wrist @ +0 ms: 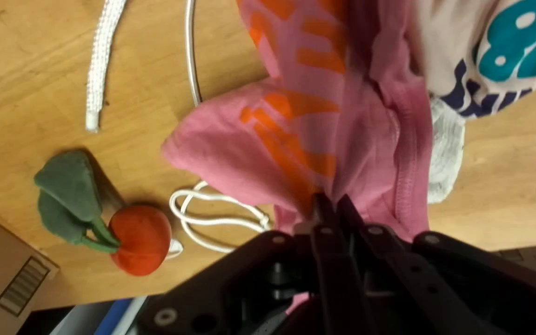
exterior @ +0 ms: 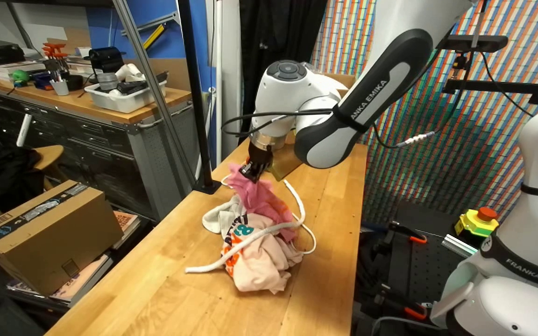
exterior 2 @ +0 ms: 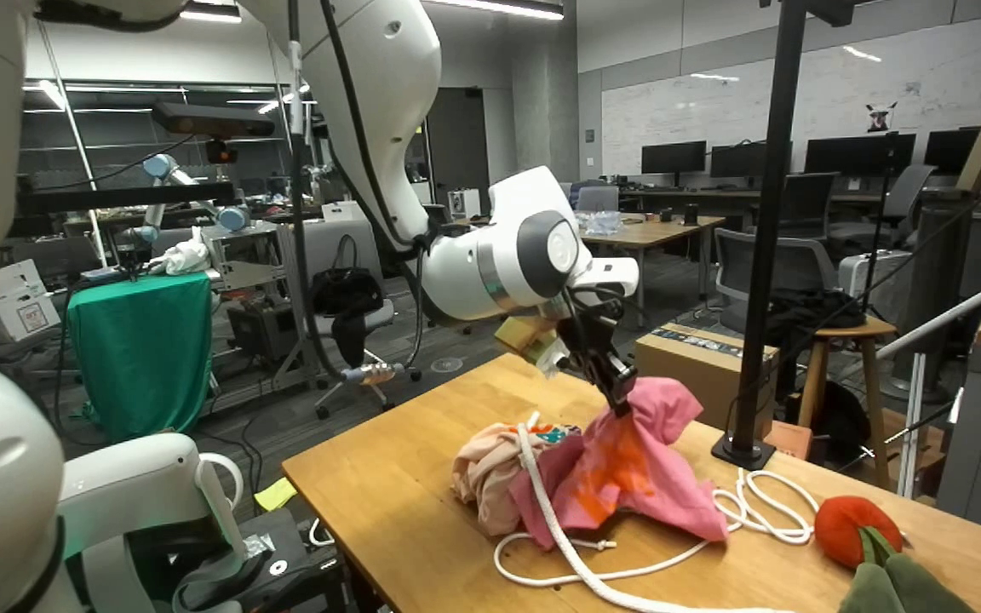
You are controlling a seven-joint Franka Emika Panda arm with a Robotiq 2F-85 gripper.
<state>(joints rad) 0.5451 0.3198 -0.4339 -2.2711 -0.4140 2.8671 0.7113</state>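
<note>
Gripper [wrist: 333, 201] hangs over wooden tabletop [exterior: 157, 280], near long edge with black post [exterior 2: 765, 264]; wood shows between peach garment [exterior: 262, 268] and both long edges. Tips pressed together on pink garment [exterior 2: 665, 468], bunched, raised; orange print [wrist: 303, 103] unreadable. White rope [exterior: 271, 229] lies across peach garment. Farther, black band [exterior: 526, 267] on white arm [exterior: 521, 303] reads "FRANKA EMIKA".

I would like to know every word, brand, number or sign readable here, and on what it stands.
"FRANKA EMIKA": on the robot's lower black band.
"ANKA EMIKA": on the gray forearm stripe; its start is hidden.
Too folded to read surely: prints on the pink cloth and peach cloth.
Too small or blurred: marks on the cardboard box, white carton and whiteboard.
</note>
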